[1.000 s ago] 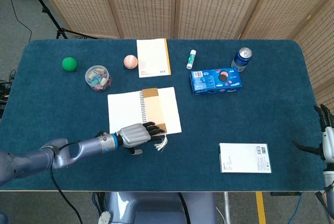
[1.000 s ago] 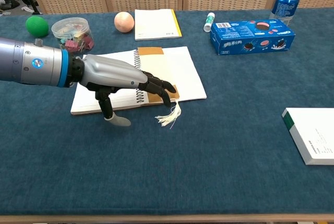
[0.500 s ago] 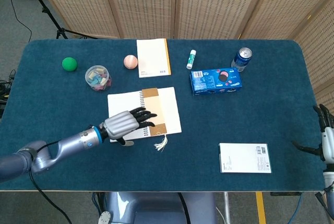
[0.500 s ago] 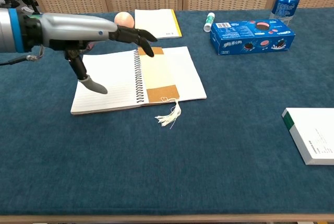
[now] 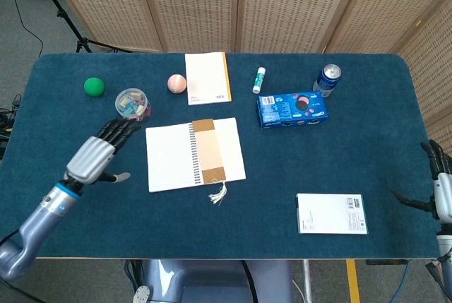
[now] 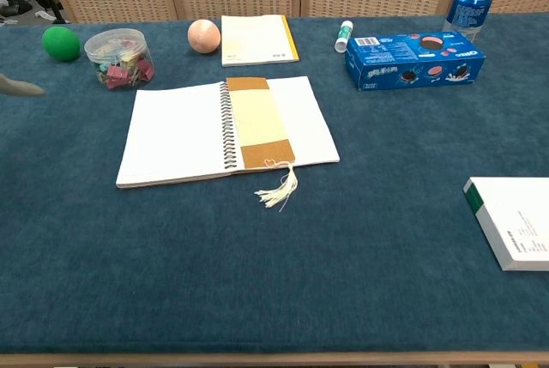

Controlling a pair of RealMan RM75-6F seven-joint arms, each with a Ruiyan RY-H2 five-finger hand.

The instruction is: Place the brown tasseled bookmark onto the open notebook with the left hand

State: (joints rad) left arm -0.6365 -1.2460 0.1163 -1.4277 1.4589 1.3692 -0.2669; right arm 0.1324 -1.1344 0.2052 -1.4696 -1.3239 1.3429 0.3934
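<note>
Tabletop (image 5: 212,239) in dark blue carries everything, and the open notebook (image 5: 169,156) lies near its middle, a bit toward the left. The notebook's pages spread left and right of a wire spine that runs from the far edge toward the near edge.

On the right page, just beside the spine, lies the brown tasseled bookmark (image 5: 207,149). Its long side runs the same way as the spine, from far to near. The brown end near the bottom of the page touches the paper, and the pale tassel (image 6: 280,188) hangs off the near edge of the notebook onto the blue tabletop. So the bookmark looks to be in its place already.

The left hand (image 5: 95,156) is over the left part of the tabletop, to the left of the notebook and apart from it. Its fingers (image 5: 119,131) are spread and point toward the far edge, and they hold nothing. The bookmark lies to the right of this hand, beyond the whole left page.

The right hand (image 5: 439,179) is way over at the right edge of the tabletop, far from the notebook. Its fingers are apart and empty too. The left hand is much nearer to the bookmark. I think nothing is left but to pull the left arm away.
</note>
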